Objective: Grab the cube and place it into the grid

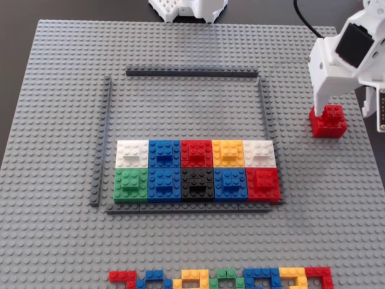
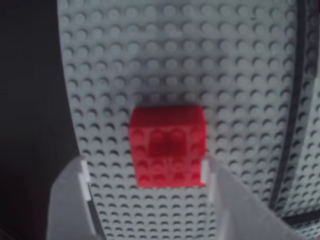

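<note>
Grey studded baseplate (image 1: 60, 90) | cube (image 1: 328, 120) outside grid (image 1: 108, 120), right | end effector (image 2: 147, 172) spread, straddling cube for pickup | ten blocks fill grid's lower rows.

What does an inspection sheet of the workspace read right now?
Surface: grey studded baseplate on a dark table.
Job's things: red cube outside the grid, right of it in the fixed view; ten blocks fill two rows inside.
Clutter: multicoloured strip at the near edge.
Grippers: gripper over the cube, jaws open, not clamped.
Cables: black cable behind the arm.
Surroundings: white arm base at the top.
</note>
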{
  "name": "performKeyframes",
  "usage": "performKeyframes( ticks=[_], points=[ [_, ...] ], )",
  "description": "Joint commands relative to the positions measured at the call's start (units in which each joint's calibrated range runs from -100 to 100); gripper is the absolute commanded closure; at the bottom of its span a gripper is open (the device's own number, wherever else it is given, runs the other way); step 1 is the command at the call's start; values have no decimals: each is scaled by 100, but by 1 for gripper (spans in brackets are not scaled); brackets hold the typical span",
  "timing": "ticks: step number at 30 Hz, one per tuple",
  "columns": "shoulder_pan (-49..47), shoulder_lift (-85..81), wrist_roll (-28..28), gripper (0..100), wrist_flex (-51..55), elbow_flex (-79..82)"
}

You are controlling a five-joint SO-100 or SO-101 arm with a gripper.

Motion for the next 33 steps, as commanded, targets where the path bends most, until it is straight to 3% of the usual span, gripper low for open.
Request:
performKeyframes(
  ticks=[1, 8, 33],
  points=[
    [43, -154, 0, 76, 12, -447],
    [50, -137, 10, 88, 12, -429],
    [131, -550, 176, 95, 413, -900]
  ],
)
